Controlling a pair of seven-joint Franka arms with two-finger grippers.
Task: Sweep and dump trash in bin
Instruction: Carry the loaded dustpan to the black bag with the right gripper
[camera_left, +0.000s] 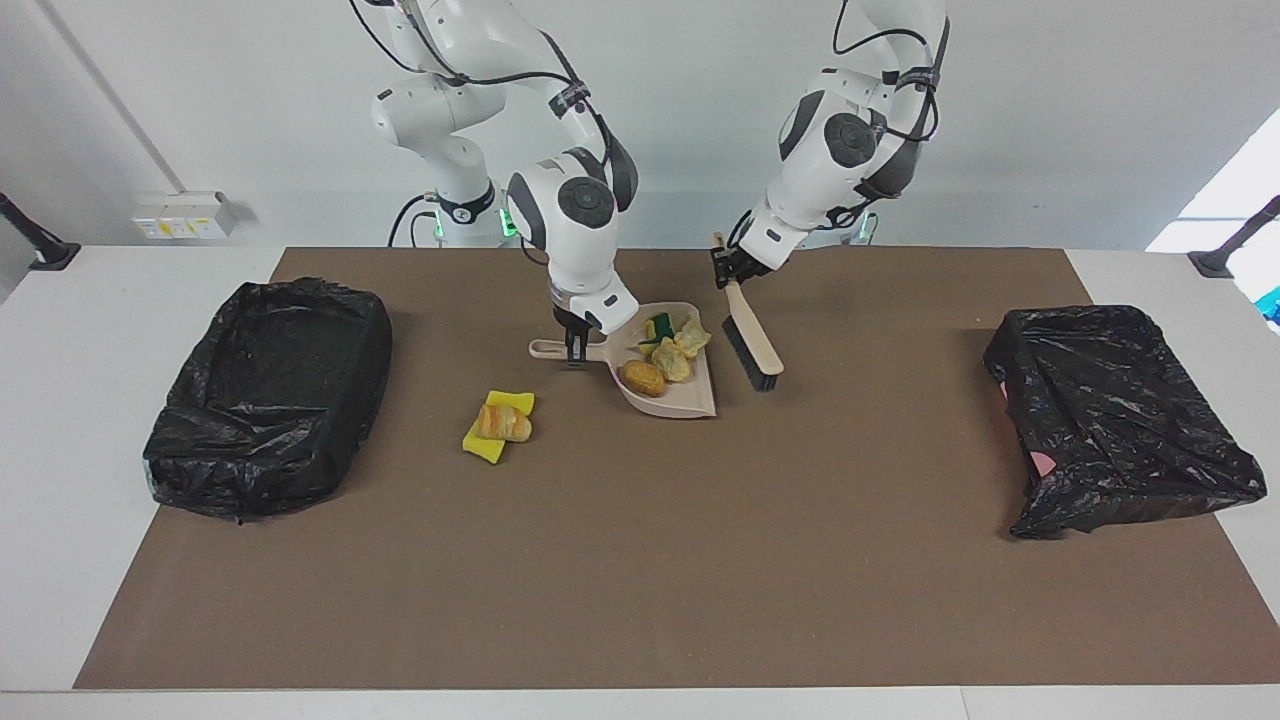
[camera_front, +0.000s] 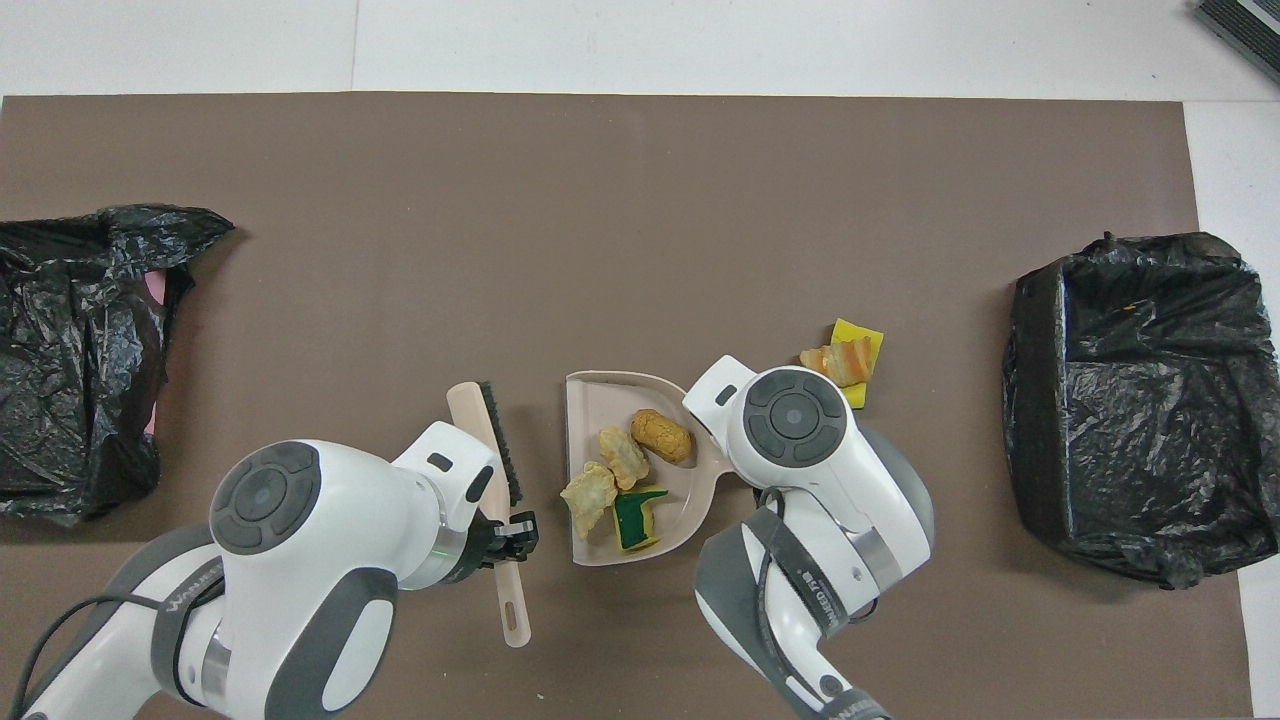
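Four lumpy trash pieces (camera_left: 664, 358) lie in the smooth beige dustpan (camera_left: 690, 400) mid-desk; a crusty pastry on yellow sponge (camera_left: 500, 424) remains on the mat, toward the right arm's end. The right gripper (camera_left: 574, 352) clasps the pan handle. The left gripper (camera_left: 729, 268) clenches the bristled brush (camera_left: 752, 342), farther from the strays.

Facing camera sat high across table (camera_left: 60, 330), looked toward robots. Overhead camera looked steeply down, forward. Both covered brown mat (camera_left: 640, 560).
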